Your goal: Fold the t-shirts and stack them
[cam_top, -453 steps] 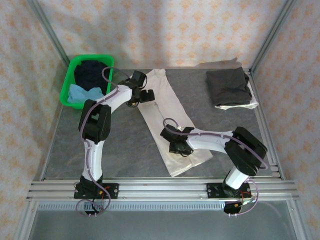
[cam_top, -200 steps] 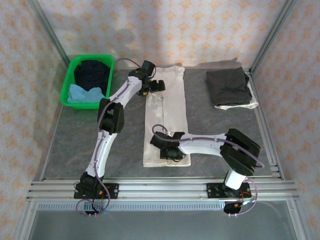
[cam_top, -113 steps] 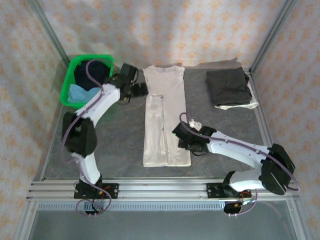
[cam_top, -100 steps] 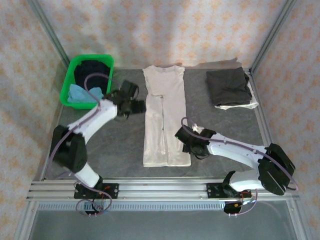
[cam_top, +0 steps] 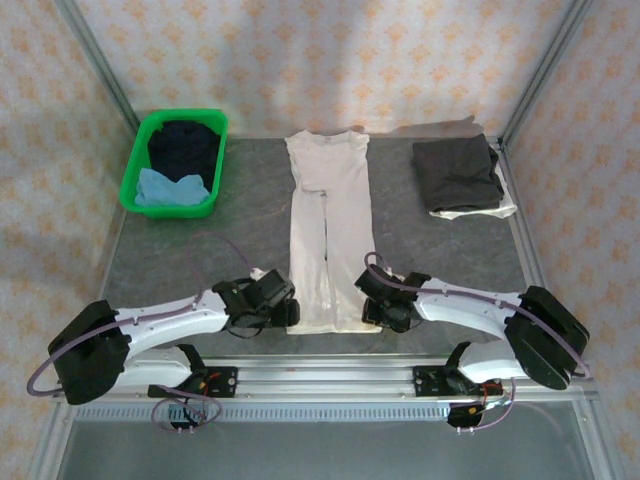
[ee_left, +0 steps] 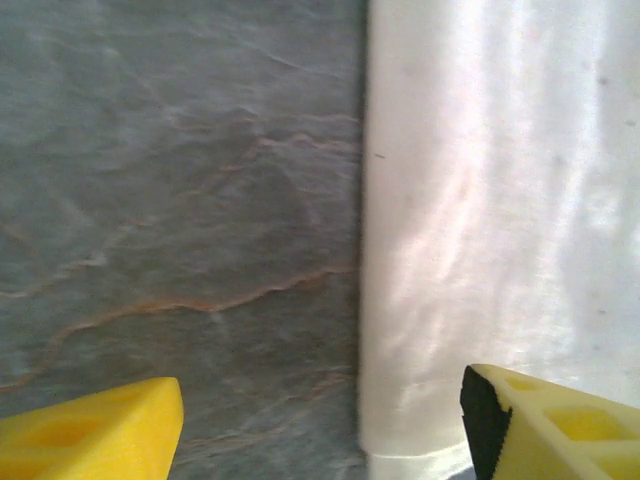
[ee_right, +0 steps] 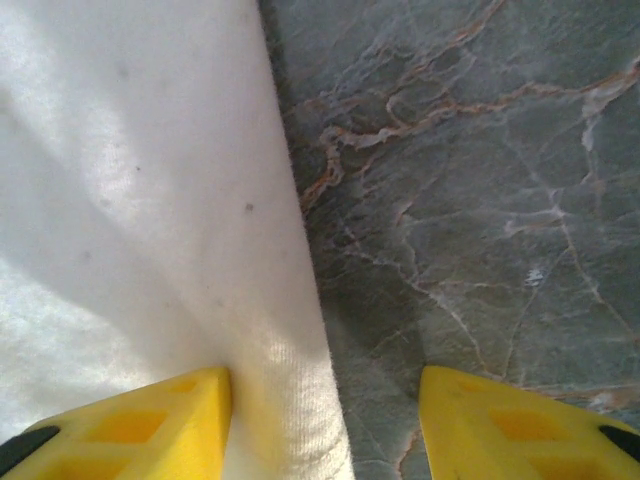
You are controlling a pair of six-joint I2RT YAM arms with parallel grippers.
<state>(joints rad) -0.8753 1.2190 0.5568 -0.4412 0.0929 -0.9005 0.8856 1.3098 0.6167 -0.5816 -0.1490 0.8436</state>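
The grey marbled table (cam_top: 200, 250) carries everything. Down its middle lies the large off-white t-shirt (cam_top: 330, 210), folded lengthwise into a long narrow strip, with its neck at the far edge and its hem near the arm bases. At the far left corner stands the green basket (cam_top: 172, 209), well apart from the strip. At the far right the dark grey t-shirt (cam_top: 457, 172) rests folded into a rough square. Inside the basket the dark navy t-shirt (cam_top: 182, 145) fills the far part, and the light blue t-shirt (cam_top: 165, 188) is bunched against the near wall. Both arms lie low along the near side of the table and reach inward to the strip's two near corners. The left gripper (cam_top: 283, 312) sits at the near left corner; in the left wrist view it (ee_left: 320, 440) is spread wide, one yellow finger over bare table and the other over the cloth (ee_left: 500, 200), straddling the folded edge. The right gripper (cam_top: 375, 310) mirrors it at the near right corner, likewise spread (ee_right: 325, 425) across the cloth's (ee_right: 130, 200) edge. Whether any fingertip actually presses the fabric is hard to judge.
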